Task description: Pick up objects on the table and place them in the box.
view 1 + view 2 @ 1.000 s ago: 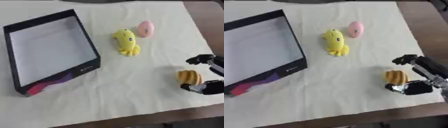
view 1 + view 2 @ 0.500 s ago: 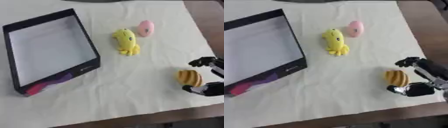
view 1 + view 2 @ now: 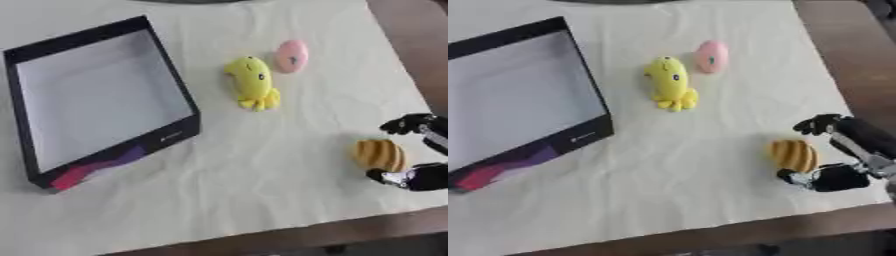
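The right hand (image 3: 846, 150) had drawn back slightly, fingers apart around the orange toy (image 3: 793, 155); it looked soft and light, best held by its sides.

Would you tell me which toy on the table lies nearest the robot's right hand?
The orange striped toy, between the right hand's thumb and fingers; the yellow toy and pink toy lie farther off.

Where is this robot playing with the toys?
Probably a test table for sorting practice, not a playroom: a cream cloth covers it, an open black box waits, and a robot hand reaches round an orange toy.
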### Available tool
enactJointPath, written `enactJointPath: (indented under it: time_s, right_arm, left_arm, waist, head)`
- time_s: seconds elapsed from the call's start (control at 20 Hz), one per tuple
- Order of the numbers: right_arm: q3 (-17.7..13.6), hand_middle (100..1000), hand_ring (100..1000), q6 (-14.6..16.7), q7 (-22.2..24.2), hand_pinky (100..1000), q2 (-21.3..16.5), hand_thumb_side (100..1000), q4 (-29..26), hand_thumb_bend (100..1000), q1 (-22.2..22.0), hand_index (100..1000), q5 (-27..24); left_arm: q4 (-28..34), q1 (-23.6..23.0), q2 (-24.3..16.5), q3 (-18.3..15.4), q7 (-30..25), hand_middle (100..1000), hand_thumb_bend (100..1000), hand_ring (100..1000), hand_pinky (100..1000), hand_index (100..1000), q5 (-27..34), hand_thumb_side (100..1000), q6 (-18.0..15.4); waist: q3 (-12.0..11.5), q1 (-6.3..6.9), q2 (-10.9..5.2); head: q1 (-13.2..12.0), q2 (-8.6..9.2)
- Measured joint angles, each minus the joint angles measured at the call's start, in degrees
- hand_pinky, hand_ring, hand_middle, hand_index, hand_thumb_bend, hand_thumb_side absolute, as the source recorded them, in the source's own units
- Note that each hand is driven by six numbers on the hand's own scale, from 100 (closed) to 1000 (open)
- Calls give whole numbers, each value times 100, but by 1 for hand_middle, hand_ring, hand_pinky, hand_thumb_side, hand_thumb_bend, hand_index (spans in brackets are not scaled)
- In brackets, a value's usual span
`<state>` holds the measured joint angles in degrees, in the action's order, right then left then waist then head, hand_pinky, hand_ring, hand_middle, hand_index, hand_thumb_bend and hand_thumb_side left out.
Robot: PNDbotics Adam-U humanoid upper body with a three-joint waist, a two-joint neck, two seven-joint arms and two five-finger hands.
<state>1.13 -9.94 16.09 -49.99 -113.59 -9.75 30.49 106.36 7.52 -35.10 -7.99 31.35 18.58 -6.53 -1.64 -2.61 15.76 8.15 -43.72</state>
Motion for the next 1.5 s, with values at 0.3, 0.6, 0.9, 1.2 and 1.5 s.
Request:
enactJointPath:
  time_s: [0.3, 0.6, 0.9, 1.2, 1.5]
  right_arm:
    - [36, 686, 756, -11, 135, 797, -36, 357, 0, 478, 56, 813, 205]
    - [71, 683, 753, -13, 336, 791, -89, 343, 0, 467, 115, 811, 445]
    - [90, 686, 752, -96, 491, 788, -126, 378, 0, 476, 126, 802, 667]
    - [165, 681, 748, -136, 634, 783, -128, 371, 0, 476, 168, 797, 812]
    - [210, 656, 727, -279, 735, 766, -129, 308, -1, 464, 190, 772, 960]
  left_arm:
    - [3, -2, 37, -2, -1, 906, 417, 862, 782, 895, 2, 694, -35]
    - [6, -2, 40, -4, 0, 903, 413, 860, 781, 888, 3, 690, -59]
    - [36, -4, 41, -14, 0, 898, 414, 857, 779, 882, 3, 687, -83]
    - [37, -5, 54, -31, 4, 895, 413, 856, 778, 878, 3, 687, -91]
    - [38, -14, 86, -32, 2, 891, 413, 854, 777, 872, 3, 684, -102]
  waist:
    - [-19, 0, 4]
    - [-49, 0, 4]
    - [-85, 0, 4]
    - [-123, 0, 4]
    - [-126, 29, 20]
  head:
    - [9, 0]
    - [47, 0]
    - [97, 0]
    - [159, 0]
    - [201, 0]
